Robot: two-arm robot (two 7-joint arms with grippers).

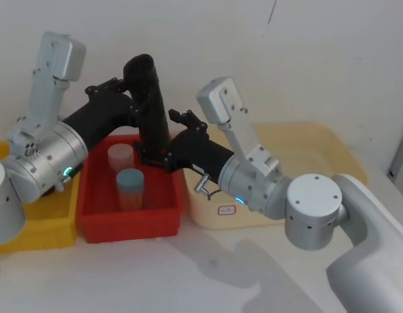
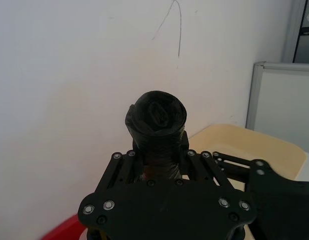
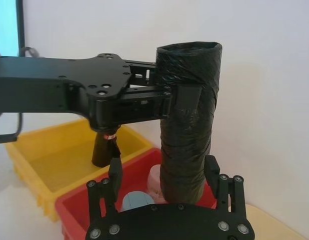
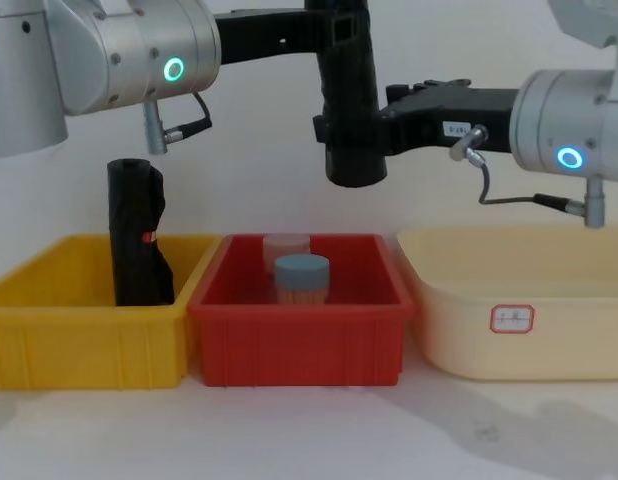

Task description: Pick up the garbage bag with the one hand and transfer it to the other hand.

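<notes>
Looking across the table, you have three bins side by side: a cream tub on the robot's right, a yellow bin on its left, and a red bin between them.

Both arms reach in over the red bin. The left arm carries a green ring, the right arm a blue ring.

The garbage bag – a plain black glossy roll – hangs upright in the air above the red bin, clear of its rim.

The left gripper is clamped on the roll's upper part and carries it. The right gripper sits lower down, straddling the roll's bottom end. Its fingers are spread – in the right wrist view one finger stands apart from the plastic and the other lies just beside it, so that claw has not closed.

A second black roll with a small red-orange mark stands in the yellow bin, leaning slightly.

Two small jars stand in the red bin: a blue-lidded jar in front and a pale jar just behind it.
</notes>
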